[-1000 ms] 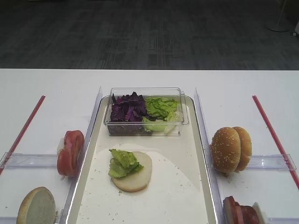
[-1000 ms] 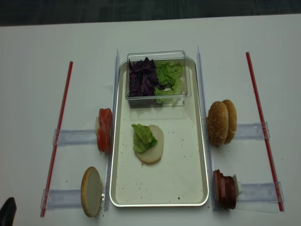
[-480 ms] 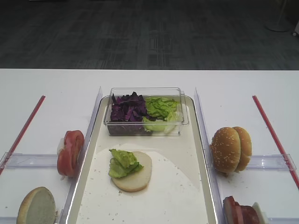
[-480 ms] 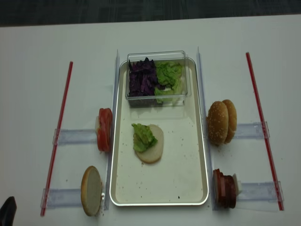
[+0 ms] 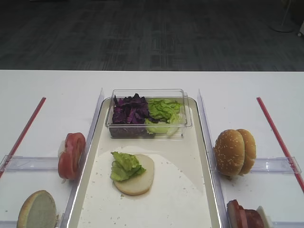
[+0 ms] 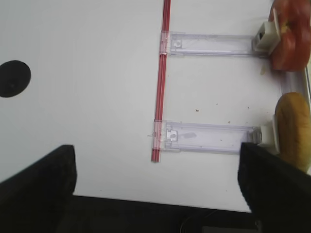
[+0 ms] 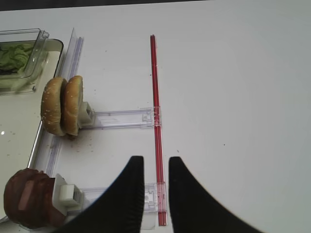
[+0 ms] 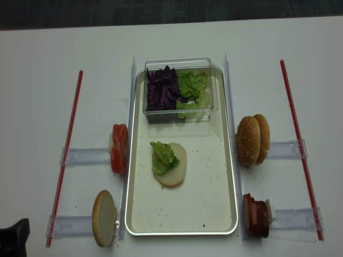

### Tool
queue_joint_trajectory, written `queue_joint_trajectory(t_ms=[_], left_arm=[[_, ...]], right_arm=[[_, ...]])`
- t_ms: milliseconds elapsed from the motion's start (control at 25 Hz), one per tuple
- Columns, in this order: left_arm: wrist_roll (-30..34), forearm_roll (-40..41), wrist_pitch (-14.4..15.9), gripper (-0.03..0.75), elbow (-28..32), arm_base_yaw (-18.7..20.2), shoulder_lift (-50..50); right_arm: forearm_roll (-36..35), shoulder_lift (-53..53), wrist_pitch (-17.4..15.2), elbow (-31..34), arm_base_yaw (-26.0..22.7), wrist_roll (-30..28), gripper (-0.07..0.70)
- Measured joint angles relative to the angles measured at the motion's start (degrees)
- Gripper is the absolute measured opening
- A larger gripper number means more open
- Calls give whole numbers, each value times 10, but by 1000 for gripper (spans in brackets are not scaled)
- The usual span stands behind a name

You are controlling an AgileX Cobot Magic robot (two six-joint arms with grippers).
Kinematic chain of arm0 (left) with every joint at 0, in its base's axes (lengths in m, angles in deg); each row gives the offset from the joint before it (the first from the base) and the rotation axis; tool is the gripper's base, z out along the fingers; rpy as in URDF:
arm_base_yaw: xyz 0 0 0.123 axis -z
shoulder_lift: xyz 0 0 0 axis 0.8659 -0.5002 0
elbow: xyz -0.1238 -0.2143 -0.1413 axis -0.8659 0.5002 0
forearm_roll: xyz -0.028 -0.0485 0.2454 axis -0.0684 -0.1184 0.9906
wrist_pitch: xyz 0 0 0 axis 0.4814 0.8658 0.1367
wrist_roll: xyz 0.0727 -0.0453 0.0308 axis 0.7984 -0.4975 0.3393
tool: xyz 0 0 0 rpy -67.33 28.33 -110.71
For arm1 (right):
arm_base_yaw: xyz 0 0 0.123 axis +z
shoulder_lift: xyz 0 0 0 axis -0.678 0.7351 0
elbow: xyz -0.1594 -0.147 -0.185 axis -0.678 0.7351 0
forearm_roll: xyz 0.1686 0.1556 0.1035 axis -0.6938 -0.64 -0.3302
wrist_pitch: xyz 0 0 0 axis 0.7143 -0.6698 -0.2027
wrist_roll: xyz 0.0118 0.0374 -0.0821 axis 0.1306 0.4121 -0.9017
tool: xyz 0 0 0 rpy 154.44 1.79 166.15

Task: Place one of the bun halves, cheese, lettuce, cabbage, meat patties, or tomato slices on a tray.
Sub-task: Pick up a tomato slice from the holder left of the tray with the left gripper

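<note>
The tray (image 5: pixel 206 156) holds a flat bun half (image 5: pixel 142 179) topped with lettuce (image 5: pixel 124 165). Left of the tray are the tomato slices (image 5: pixel 71 154) and another bun half (image 5: pixel 38 210). On the right stand seeded bun halves (image 5: pixel 234 151) and the meat patties (image 5: pixel 244 216). Cabbage (image 5: pixel 129 110) fills the left side of a clear box. Cheese is out of view. My left gripper (image 6: pixel 155 160) hangs wide open and empty over the table's near left edge. My right gripper (image 7: pixel 155 162) hovers over a red strip with a narrow gap between its jaws, holding nothing.
The clear plastic box (image 5: pixel 185 116) sits across the tray's far end, with more lettuce on its right side. Red strips (image 8: pixel 67 155) (image 8: pixel 297 144) and clear plastic rails (image 8: pixel 86 156) lie on both sides. A dark round mark (image 6: pixel 13 78) is on the table at left.
A dark part of my left arm has edged further into the bottom-left corner of the overhead view. The food and tray have not moved.
</note>
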Motion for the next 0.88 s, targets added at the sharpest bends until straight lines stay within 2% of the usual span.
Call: queue_joint_trajectory(t_ms=[440, 560, 680, 880], left_arm=[[13, -31, -12, 618, -71, 0, -230], [24, -40, -3, 618, -101, 0, -296], [26, -42, 22, 618, -138, 0, -362], [29, -43, 28, 618, -195, 0, -447]], right_arm=[[0, 0, 0, 0, 0, 0, 175], [0, 0, 0, 0, 0, 0, 175], [0, 0, 0, 0, 0, 0, 175], [0, 0, 0, 0, 0, 0, 175]])
